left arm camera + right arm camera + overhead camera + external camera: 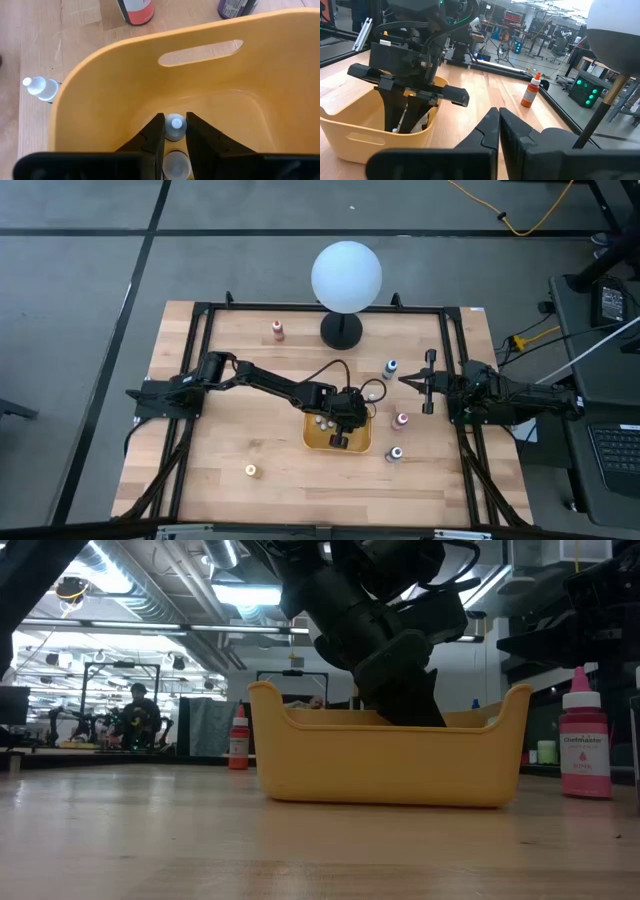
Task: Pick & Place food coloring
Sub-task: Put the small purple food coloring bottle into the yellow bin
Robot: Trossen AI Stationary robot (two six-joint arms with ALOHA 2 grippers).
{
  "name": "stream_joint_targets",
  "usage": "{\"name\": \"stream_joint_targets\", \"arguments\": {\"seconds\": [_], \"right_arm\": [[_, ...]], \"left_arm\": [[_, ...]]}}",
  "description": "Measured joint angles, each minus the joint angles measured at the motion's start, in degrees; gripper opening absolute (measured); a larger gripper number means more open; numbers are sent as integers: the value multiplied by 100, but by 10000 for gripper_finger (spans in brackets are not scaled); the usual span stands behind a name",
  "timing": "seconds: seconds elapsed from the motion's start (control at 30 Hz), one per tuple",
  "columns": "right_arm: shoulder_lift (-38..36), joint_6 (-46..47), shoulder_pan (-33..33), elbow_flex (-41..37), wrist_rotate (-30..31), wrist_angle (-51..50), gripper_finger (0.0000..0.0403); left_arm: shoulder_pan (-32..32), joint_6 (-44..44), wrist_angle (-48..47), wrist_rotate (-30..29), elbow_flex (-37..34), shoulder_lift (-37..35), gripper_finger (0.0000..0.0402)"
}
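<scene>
Wooden table (250, 430) under a black frame, with a big room behind. Far left on the wood, a small yellow-orange bottle (251, 471) alone near the front edge. Farther back, an orange-red bottle (278, 331) standing up. Near the middle, a round white lamp (346, 275) on a black foot. In front of that, a yellow bin (100, 85). Left gripper (175, 131) down inside the bin, fingers (154, 132) nearly closed, pinching the white cap of a tiny bottle (175, 126). Just right of the bin, a blue bottle (391, 367), a pink bottle (401, 420) and a purple bottle (396, 453), all standing on the wood. Far right, right gripper (405, 380) closed tight, holding nothing, near the blue bottle.
</scene>
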Motion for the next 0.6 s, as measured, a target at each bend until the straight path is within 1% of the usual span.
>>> {"name": "stream_joint_targets", "arguments": {"seconds": [0.37, 0.53, 0.6], "right_arm": [[0, 0, 0, 0, 0, 0, 16], [0, 0, 2, 0, 2, 0, 16], [0, 0, 2, 2, 0, 0, 16]], "left_arm": [[0, -39, -50, 15, -1, -2, 98], [-2, -44, -98, 15, 91, -7, 111], [-2, -42, -281, 15, 211, -7, 114]]}}
